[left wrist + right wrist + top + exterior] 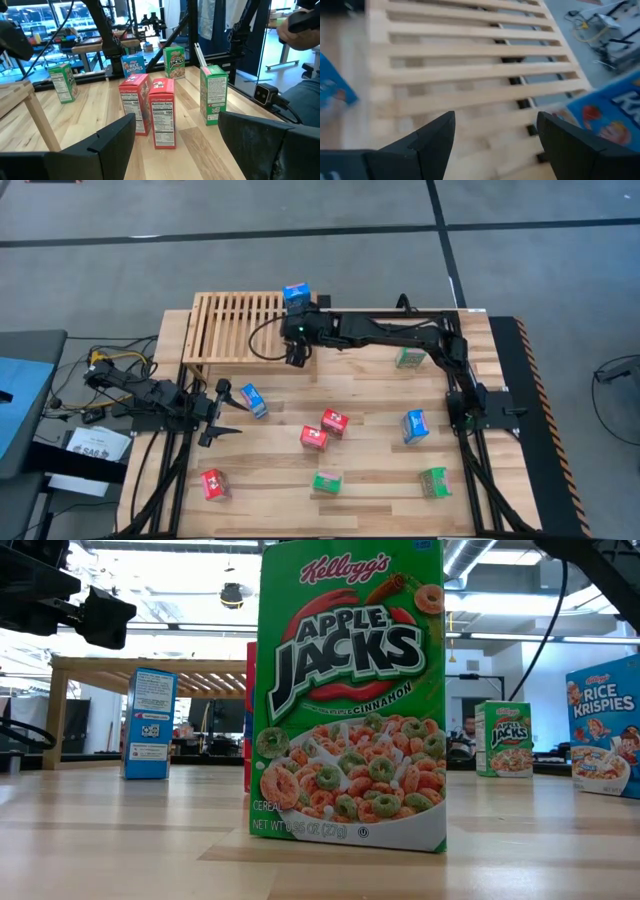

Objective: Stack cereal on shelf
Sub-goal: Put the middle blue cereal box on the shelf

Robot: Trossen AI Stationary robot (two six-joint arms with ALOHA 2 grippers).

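The shelf point(240, 328), a light wooden slatted rack, stands at the table's far left. One blue cereal box point(297, 294) stands on its far right corner and shows blurred in the right wrist view point(610, 107). My right gripper point(296, 358) hangs open above the shelf's right end point(470, 75), just near of that box, with nothing between its fingers point(496, 116). My left gripper point(228, 412) waits open at the table's left edge, pointing level at two red boxes point(150, 107). The other cereal boxes stand on the tabletop.
On the planks stand a blue box point(254, 400) by the left gripper, two red ones point(325, 430) in the middle, a red one point(213, 484) near left, green ones point(327, 481) point(435, 482) point(409, 358) and a blue one point(415, 425) at right. A green box point(350, 700) fills the low view.
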